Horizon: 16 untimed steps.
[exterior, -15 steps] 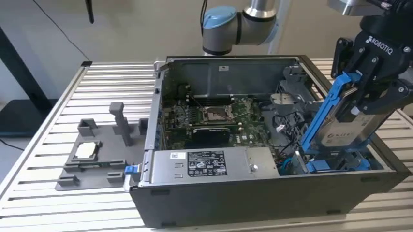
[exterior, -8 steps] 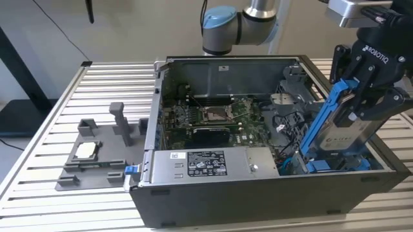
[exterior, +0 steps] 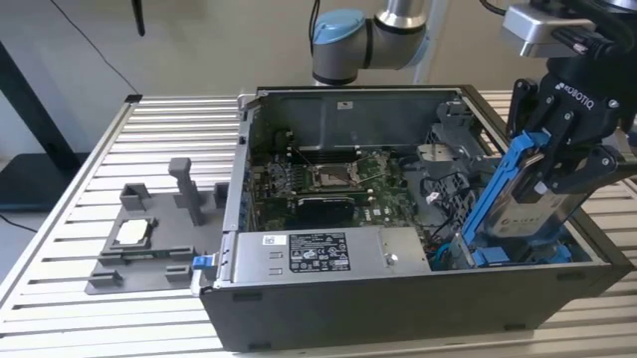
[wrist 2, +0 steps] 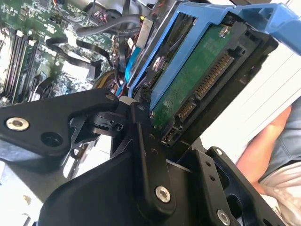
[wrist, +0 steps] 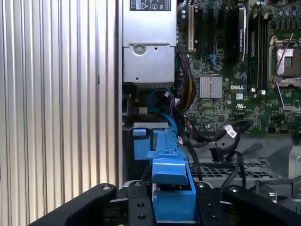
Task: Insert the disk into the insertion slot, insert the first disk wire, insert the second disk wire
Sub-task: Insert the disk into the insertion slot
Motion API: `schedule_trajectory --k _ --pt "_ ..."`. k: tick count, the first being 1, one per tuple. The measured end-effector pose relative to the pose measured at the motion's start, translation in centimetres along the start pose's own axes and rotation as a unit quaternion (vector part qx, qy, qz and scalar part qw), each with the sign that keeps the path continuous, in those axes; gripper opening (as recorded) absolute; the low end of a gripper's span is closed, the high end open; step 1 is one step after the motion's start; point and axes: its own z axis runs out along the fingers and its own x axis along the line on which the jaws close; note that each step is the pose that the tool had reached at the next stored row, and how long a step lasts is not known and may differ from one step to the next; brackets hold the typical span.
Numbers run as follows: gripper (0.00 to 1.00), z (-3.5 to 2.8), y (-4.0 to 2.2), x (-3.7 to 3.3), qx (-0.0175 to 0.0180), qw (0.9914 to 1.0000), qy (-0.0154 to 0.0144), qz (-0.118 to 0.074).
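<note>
One black two-fingered claw (exterior: 545, 177) on one grey-and-blue robot arm (exterior: 371, 37) is closed on the one disk (exterior: 520, 212), a flat silver hard drive with a white label clipped into a bright blue plastic carrier frame. The fingers are narrowed to the drive's thickness, one pressing on each side. In the first wrist view the claw (wrist: 173, 194) pinches the carrier's blue edge (wrist: 169, 162). In the second wrist view the claw (wrist 2: 174, 135) grips the drive near its connector end, with the green underside board (wrist 2: 200, 77) exposed.

The disk stands tilted at about 4 o'clock from the single square processor socket (exterior: 330, 176), its upper end above the rim of the one open dark grey computer case (exterior: 398, 317). Its lower end dips into the corner that holds the insertion slot (exterior: 500, 258), a narrow grey bay with blue tabs. Whether drive and bay touch cannot be told.

One grey labelled power-supply box (exterior: 303, 253) lies at 6 o'clock from the socket. Loose black cables (wrist: 221, 136), too tangled to count, lie near the bay.

At 9 o'clock from the case, one grey fixture plate (exterior: 149, 239) rests on the slatted aluminium worktop (exterior: 60, 298).
</note>
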Motion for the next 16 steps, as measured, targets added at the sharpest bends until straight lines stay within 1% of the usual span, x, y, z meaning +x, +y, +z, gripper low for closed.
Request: schedule_trajectory --k 12,13,16 --pt "0.33 2.13 -0.07 -0.01 0.0 1.0 0.0 -0.002" --pt "0.33 2.25 -0.07 -0.02 0.0 1.0 0.0 -0.002" --pt "0.33 2.24 -0.08 -0.01 0.0 1.0 0.0008 -0.002"
